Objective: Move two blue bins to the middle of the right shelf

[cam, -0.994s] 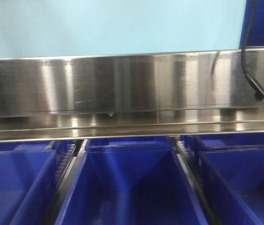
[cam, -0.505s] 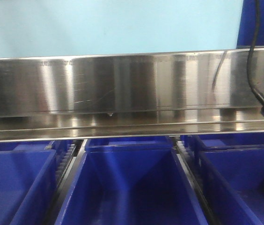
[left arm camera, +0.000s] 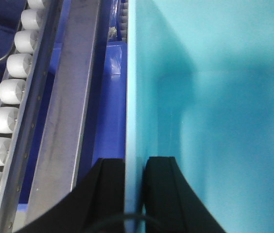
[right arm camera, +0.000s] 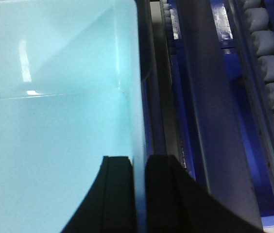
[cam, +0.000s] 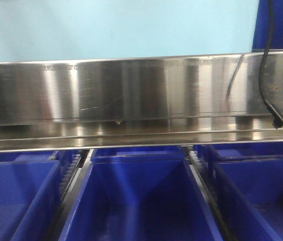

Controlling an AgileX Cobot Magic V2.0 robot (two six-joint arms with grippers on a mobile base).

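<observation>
Both your left end effector (left arm camera: 134, 167) and right end effector (right arm camera: 139, 165) clamp the pale blue bin (left arm camera: 224, 97) above the steel rail (cam: 131, 95).

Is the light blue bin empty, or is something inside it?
Empty, as far as visible: both wrist views show only the bare inner walls of the light blue bin.

Steel and plastic, as I see them
The shelf rail (cam: 141, 90) is brushed steel, shiny and finely scratched; dark blue bins (cam: 136, 201) – smooth plastic; pale blue bin (left arm camera: 214, 97) – glossy plastic; rollers (left arm camera: 10, 92) matt white.
</observation>
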